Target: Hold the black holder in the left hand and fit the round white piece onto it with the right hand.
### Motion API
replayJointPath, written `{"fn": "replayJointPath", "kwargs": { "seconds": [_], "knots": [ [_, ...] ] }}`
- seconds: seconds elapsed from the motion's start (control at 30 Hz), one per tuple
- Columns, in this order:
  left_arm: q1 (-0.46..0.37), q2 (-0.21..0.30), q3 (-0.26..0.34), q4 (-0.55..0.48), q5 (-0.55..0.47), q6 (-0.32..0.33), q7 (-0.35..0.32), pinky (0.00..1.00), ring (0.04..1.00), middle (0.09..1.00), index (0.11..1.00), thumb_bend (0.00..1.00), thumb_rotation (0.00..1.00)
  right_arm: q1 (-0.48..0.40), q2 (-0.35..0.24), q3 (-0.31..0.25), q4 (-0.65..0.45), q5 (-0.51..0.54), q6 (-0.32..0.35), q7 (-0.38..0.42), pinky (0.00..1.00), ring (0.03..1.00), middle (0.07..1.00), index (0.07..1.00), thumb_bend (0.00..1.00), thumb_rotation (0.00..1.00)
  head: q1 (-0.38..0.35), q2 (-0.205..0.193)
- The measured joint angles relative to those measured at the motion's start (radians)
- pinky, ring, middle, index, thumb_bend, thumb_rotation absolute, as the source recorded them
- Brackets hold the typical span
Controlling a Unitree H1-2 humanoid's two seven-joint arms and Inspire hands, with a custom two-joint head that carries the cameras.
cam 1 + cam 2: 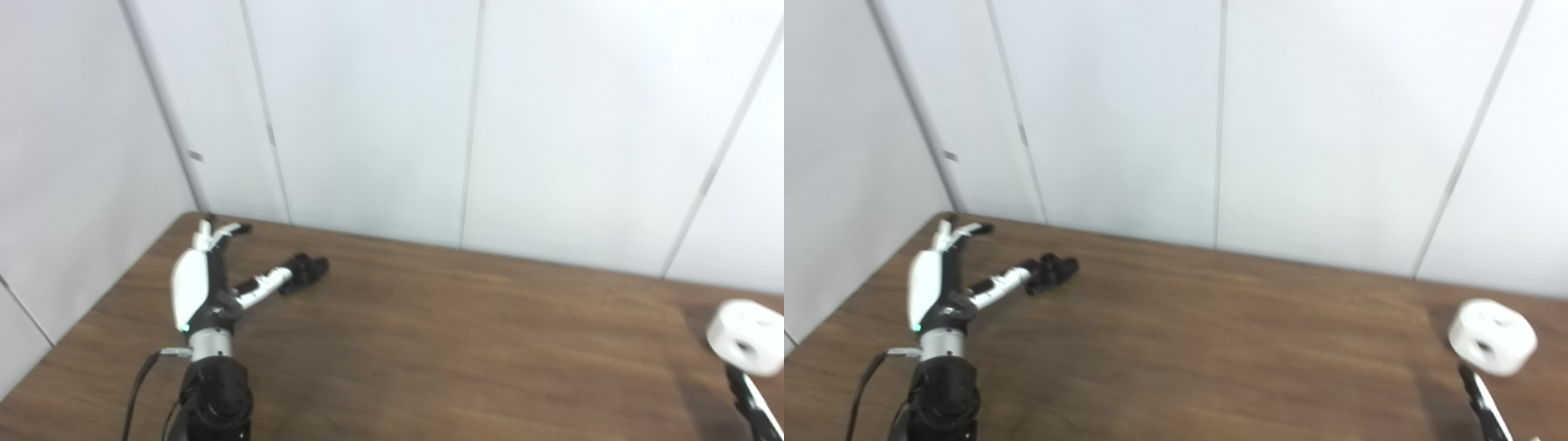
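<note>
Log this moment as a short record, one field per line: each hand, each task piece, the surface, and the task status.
left hand: open, fingers spread, thumb tip at the black holder
black holder: lying on the table, far left, not gripped
right hand: only dark fingers show at the lower right edge; state unclear
round white piece: far right, just above those fingers; held or resting, cannot tell
table: brown wood grain
background: white wall panels
status: pieces far apart, not fitted

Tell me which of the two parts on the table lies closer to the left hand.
The black holder, touching the left hand's fingers. The round white piece lies at the far right edge.
</note>
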State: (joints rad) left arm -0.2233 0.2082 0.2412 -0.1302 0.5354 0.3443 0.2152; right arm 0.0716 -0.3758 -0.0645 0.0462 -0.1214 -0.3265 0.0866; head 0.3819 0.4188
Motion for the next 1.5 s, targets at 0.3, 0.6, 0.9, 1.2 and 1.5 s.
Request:
{"fn": "replayJointPath", "kwargs": {
  "seconds": [0.3,0.6,0.9,1.2,1.5],
  "knots": [
    [-0.071,0.086,-0.068,0.163,-0.033,0.056,-0.077,1.00,1.000,1.000,0.834,1.00,0.40,-0.002,0.000,-0.007,0.004,-0.001,0.000,0.004,1.00,1.000,1.000,1.000,0.77,0.77,0.012,0.002],
    [-0.145,0.138,-0.112,0.286,-0.043,0.093,-0.120,1.00,1.000,1.000,0.840,1.00,0.39,0.001,0.000,-0.011,0.001,-0.018,0.007,0.004,1.00,1.000,1.000,1.000,0.80,0.80,0.018,-0.002],
    [-0.169,0.166,-0.144,0.366,-0.043,0.094,-0.116,1.00,1.000,1.000,0.818,1.00,0.36,0.004,0.000,-0.015,-0.004,-0.019,0.015,0.004,1.00,1.000,1.000,1.000,0.81,0.80,0.015,0.003],
    [-0.175,0.178,-0.199,0.408,-0.039,0.093,-0.115,1.00,1.000,1.000,0.780,1.00,0.33,0.007,0.000,-0.016,-0.008,-0.022,0.022,0.004,1.00,1.000,1.000,1.000,0.80,0.80,0.014,0.006],
    [-0.175,0.193,-0.256,0.438,-0.021,0.089,-0.109,1.00,1.000,1.000,0.736,1.00,0.31,0.008,0.000,-0.017,-0.008,-0.022,0.020,0.004,1.00,1.000,1.000,1.000,0.80,0.80,0.009,0.008]
  ]
}}
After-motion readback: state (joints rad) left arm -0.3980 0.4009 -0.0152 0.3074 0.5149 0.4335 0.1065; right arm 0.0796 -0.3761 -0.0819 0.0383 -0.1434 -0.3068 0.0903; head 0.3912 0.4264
